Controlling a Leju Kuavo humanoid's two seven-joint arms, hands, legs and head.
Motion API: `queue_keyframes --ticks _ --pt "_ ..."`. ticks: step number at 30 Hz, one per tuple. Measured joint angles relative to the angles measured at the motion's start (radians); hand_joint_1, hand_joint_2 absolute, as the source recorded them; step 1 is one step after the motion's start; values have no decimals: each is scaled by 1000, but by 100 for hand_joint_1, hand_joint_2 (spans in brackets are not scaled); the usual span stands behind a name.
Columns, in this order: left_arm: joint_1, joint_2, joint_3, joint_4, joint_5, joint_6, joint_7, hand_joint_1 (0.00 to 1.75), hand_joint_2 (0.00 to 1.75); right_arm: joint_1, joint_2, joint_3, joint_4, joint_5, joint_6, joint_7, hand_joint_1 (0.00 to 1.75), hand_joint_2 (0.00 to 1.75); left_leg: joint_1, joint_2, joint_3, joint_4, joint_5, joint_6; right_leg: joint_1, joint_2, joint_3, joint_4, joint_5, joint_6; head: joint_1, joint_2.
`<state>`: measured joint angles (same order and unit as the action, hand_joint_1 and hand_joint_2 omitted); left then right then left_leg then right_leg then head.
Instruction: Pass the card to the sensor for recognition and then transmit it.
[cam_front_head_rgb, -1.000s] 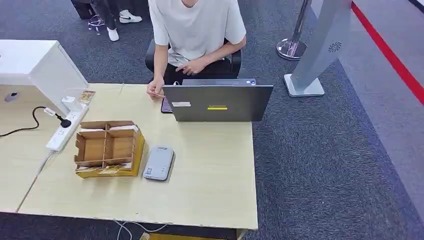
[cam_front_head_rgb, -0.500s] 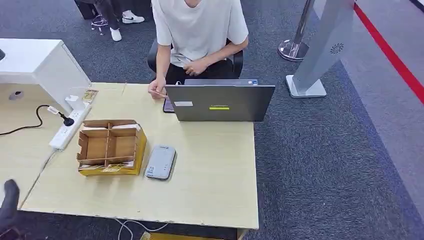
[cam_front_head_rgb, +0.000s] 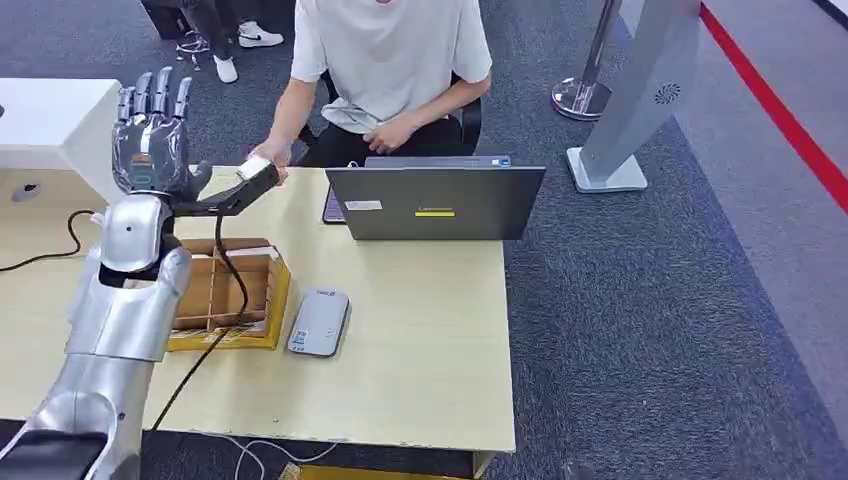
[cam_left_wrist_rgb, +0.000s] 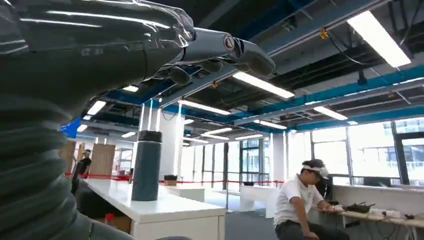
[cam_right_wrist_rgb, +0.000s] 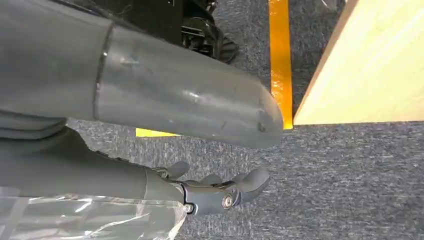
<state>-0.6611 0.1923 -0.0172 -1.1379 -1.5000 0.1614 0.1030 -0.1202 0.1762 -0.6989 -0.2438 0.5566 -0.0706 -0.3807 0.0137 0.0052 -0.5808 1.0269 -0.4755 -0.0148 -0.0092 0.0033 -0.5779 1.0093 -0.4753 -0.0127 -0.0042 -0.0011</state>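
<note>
My left hand (cam_front_head_rgb: 152, 142) is raised above the table's far left, fingers straight up and apart, thumb stretched toward the seated person. The person's hand (cam_front_head_rgb: 274, 151) is behind the end of my wrist camera's bracket, not at the thumb; no finger of mine closes on anything. The left wrist view shows the fingers (cam_left_wrist_rgb: 220, 47) against the ceiling. The grey card sensor (cam_front_head_rgb: 318, 323) lies flat on the table, beside the cardboard box. My right hand (cam_right_wrist_rgb: 220, 192) hangs over the carpet beside the table's edge, fingers loose and holding nothing.
A compartmented cardboard box (cam_front_head_rgb: 245, 290) stands left of the sensor. An open laptop (cam_front_head_rgb: 435, 203) faces the person at the far edge. A white cabinet (cam_front_head_rgb: 50, 115) and a black cable (cam_front_head_rgb: 70, 235) are at the left. A grey kiosk stand (cam_front_head_rgb: 640, 90) is on the carpet at right.
My left arm has risen from below the table's near left corner to above it. The person's hand has moved from beside the laptop to behind the end of my wrist camera's bracket.
</note>
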Motion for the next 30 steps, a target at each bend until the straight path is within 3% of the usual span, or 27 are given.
queue_keyframes --ticks 6,17,18,30 --pt "-29 25 -43 59 7 8 8 0 175 6 0 1 2 0 -10 0 0 0 0 0 -2 0 0 0 0 0 -2 0 0 0 0 0" --pt "-28 43 -46 80 20 16 10 0 175 9 0 1 2 0 -11 1 0 0 0 0 -3 0 0 0 0 0 -3 0 0 0 0 0" --pt "-27 44 -46 81 20 16 10 175 175 9 0 1 2 0 -11 1 0 0 0 0 -3 0 0 0 0 0 -3 0 0 0 0 0" --pt "-16 45 -48 88 42 1 10 175 175 9 0 6 2 10 -12 16 0 0 0 0 -4 0 0 0 0 0 -3 0 0 0 0 0"
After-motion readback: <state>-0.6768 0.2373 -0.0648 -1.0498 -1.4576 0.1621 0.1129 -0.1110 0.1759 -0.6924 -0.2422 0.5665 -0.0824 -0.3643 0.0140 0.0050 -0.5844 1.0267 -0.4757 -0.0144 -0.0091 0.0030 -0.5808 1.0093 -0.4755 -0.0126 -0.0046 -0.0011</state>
